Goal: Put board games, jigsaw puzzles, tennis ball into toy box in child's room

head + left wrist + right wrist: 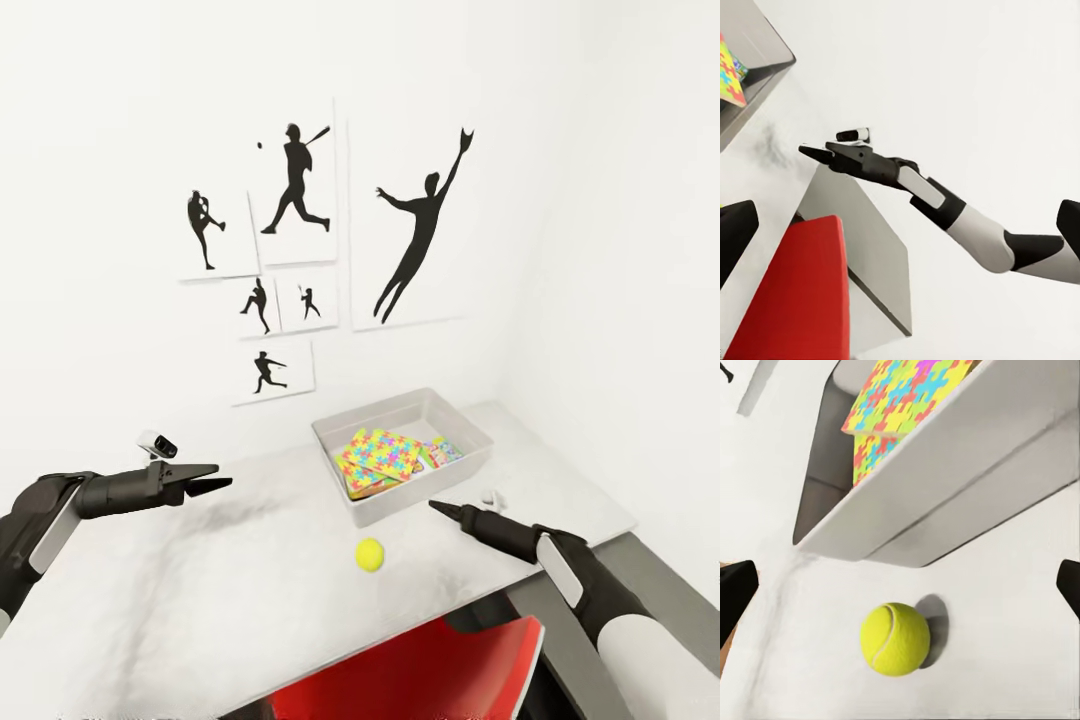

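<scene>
The light-grey toy box stands on the pale table by the wall. Inside it lie jigsaw puzzles, stacked and tilted, with the corner of a blue board game beside them. The puzzles and the toy box wall also appear in the right wrist view. The tennis ball rests on the table just in front of the box. My right gripper hovers open to the ball's right, and the ball lies beyond its spread fingers, untouched. My left gripper hangs open and empty over the table's left part.
A red chair is tucked under the table's front edge. A small white camera is mounted on my right gripper. Black sports-silhouette pictures hang on the white wall behind. The left wrist view shows my right arm.
</scene>
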You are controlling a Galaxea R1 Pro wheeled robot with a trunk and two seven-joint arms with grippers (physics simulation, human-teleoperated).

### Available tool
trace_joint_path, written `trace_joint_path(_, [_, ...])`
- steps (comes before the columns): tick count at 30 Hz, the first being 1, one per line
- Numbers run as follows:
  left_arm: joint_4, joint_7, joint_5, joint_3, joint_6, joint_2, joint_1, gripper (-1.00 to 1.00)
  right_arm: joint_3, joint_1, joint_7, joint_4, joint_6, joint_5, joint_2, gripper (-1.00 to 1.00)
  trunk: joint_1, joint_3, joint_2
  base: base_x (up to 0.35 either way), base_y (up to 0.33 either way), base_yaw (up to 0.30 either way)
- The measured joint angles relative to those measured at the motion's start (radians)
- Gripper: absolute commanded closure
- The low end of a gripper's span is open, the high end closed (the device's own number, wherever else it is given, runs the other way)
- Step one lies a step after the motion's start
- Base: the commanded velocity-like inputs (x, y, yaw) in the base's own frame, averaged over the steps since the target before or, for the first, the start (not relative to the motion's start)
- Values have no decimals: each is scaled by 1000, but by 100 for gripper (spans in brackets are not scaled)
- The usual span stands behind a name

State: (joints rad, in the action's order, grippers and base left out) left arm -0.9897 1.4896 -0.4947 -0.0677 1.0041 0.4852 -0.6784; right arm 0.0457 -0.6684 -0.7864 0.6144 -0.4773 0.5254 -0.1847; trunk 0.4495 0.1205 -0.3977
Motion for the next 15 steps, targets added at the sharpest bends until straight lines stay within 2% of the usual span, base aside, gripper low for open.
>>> trace_joint_path(2, [0, 0, -1, 0, -7, 0, 0, -100, 3, 1, 74, 2, -4, -2, 11, -100, 0, 0, 0, -181, 3, 0])
trace_joint_path(6, [0, 0, -1, 0, -11, 0, 0, -100, 24, 2, 146, 2, -9, 0, 19, -100, 0, 0, 0, -224, 1, 0])
trace_joint_path(15, [0, -1, -1, -1, -14, -2, 0, -100, 45, 2, 200, 2, -16, 0, 25, -100, 0, 0, 0, -38, 0, 0])
